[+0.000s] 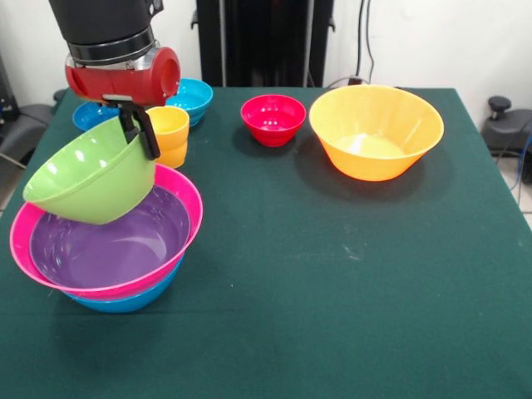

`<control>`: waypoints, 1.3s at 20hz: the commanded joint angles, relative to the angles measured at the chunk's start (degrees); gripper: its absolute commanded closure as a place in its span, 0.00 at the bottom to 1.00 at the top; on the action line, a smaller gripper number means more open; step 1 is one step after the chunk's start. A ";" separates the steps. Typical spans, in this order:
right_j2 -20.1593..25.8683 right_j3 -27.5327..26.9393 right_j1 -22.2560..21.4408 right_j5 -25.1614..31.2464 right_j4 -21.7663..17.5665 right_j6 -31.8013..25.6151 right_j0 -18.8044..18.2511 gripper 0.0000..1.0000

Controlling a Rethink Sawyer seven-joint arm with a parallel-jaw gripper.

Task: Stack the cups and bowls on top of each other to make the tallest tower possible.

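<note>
My gripper is shut on the far rim of a green bowl, which hangs tilted just above the tower. That tower is a purple bowl nested in a pink bowl, both resting on a blue bowl at the near left. A yellow-orange cup stands right behind the gripper. Farther back sit a light blue bowl and another blue bowl, partly hidden by the arm. A small red bowl and a large orange bowl rest at the middle and right.
The green table cloth spreads over the near and right parts of the table. A black stand rises behind the far edge, and cables hang against the wall there.
</note>
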 commanded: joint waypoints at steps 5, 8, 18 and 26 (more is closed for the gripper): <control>1.54 -4.45 4.05 0.54 -3.74 -12.70 0.81 1.00; 1.99 -4.62 4.26 0.15 -3.79 -13.29 0.53 0.00; 2.03 -4.78 4.32 -0.70 -3.83 -11.98 0.76 0.00; 1.86 -1.94 0.89 0.15 -2.65 -9.27 1.75 0.00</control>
